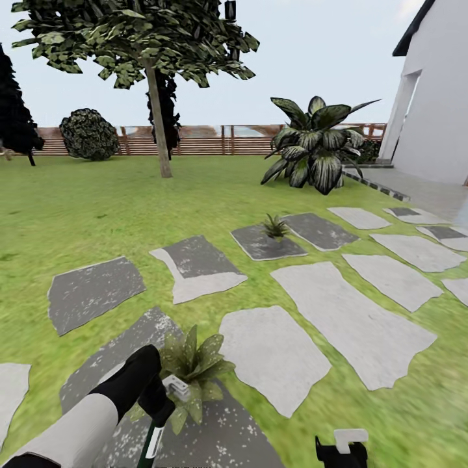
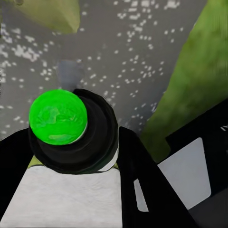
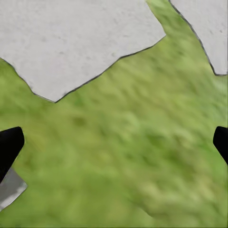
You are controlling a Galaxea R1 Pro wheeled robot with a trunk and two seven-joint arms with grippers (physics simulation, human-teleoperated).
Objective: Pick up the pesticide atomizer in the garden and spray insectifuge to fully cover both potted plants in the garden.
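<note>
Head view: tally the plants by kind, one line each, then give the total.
Small potted plants: 2, near one by the left gripper, far one
Large white-striped plant: 1
Leafy tree: 1
Round bush: 1
Dark conifers: 2
Total: 7

No legible text, label, number or sign anywhere.

The head view looks forward and down from standing height over the green lawn (image 1: 78,214) toward the brown slat fence (image 1: 208,140). The left wrist view hangs close above a speckled dark-grey stepping slab (image 2: 142,52), also at the head view's bottom left. The right wrist view faces straight down at grass, near.
</note>
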